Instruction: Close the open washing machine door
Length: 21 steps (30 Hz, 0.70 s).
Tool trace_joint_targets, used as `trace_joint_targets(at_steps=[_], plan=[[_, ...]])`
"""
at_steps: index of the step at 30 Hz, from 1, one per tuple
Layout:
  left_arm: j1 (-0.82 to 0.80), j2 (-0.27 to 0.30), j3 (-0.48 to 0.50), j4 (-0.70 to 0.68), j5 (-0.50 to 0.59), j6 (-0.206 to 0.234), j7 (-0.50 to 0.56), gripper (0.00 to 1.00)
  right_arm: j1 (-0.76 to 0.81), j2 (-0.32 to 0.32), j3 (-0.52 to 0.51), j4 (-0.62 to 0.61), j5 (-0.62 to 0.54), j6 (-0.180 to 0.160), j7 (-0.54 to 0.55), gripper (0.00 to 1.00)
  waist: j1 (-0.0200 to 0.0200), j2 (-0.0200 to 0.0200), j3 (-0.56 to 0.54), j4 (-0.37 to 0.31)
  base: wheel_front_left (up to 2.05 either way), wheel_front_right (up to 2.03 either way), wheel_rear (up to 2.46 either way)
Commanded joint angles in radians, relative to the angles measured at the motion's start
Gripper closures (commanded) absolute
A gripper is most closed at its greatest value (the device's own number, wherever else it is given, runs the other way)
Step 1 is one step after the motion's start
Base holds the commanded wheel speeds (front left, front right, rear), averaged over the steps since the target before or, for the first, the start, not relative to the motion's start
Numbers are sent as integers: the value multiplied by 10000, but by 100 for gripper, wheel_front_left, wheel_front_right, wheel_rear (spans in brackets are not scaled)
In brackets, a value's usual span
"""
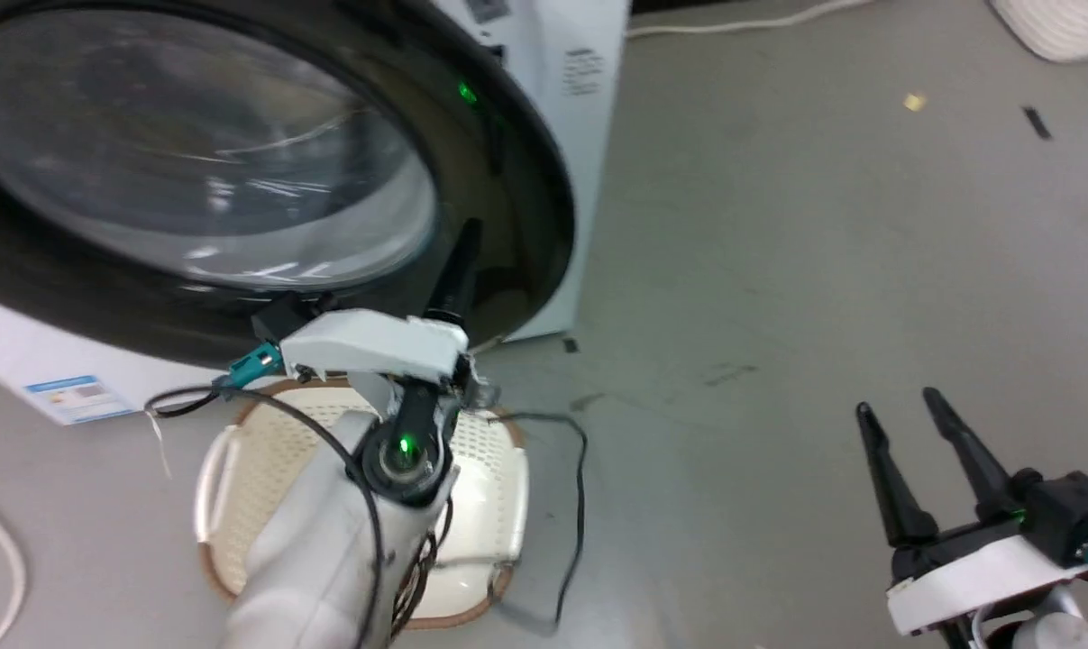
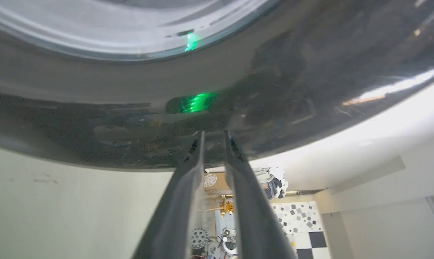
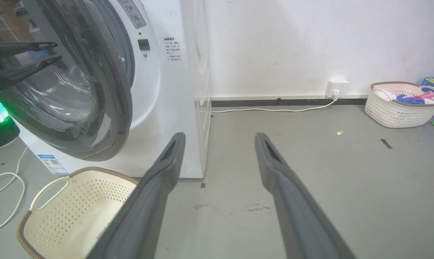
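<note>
Washing machine door [image 3: 105, 90] stands ajar, swung partway out from the white machine [image 3: 159, 90]. The grey rubber ring [image 3: 127, 54] shows behind its free edge. Head view: the door's [image 1: 525, 180] glossy black rim and clear bulging glass fill the upper left. Left gripper [image 2: 214, 133] is raised against the lower part of the rim, fingertips [image 2: 201, 138] at or touching the black surface. I cannot tell how firmly. Its two fingers are drawn nearly together, with a thin slot between them and nothing held. A green light reflects in the gloss just above the tips. The left forearm hangs over a cream perforated basket [image 3: 76, 212] on the grey floor [image 3: 310, 180] just in front of the machine. Right gripper [image 3: 219, 136] hangs low and well off to the right, away from the door. Its fingers are spread wide and empty, pointing toward the machine's right corner. By the far wall are a socket [image 3: 337, 86] with a white cable [image 3: 274, 109] and a second basket [image 3: 396, 111] holding clothes.
</note>
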Motion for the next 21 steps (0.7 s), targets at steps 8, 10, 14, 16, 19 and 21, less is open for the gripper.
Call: trace_joint_targets(at_steps=[8, 10, 14, 16, 19, 21], plan=[[2254, 1420, -975, -2283, 2740, -67, -614, 0, 616, -115, -23, -433, -107, 8, -44, 0, -1, -2, -1047, 1642, 0, 0, 0], [2790, 1787, -915, -2697, 3759, -67, -684, 0, 769, -177, -28, -604, -59, 8, -44, 0, -1, -2, -1216, 2012, 0, 0, 0], [3968, 1901, 731, -3412, 6668, -61, -700, 0, 1007, -244, -97, -843, -98, 8, -44, 0, -1, -2, -1488, 2714, 0, 0, 0], [4534, 1785, 1358, -3809, 8362, 64, -701, 0, 1123, -233, -146, -920, -83, 8, -44, 0, -1, -2, -1595, 3031, 0, 0, 0], [5765, 993, 2847, -4974, 11309, 266, -703, 0, 1315, -282, -10, -1017, -152, 8, -44, 0, -1, -2, -1818, 3567, 0, 0, 0], [6163, 790, 3158, -5310, 12291, 304, -703, 0, 1357, -261, 23, -1019, -168, 8, -44, 0, -1, -2, -1888, 3698, 0, 0, 0]])
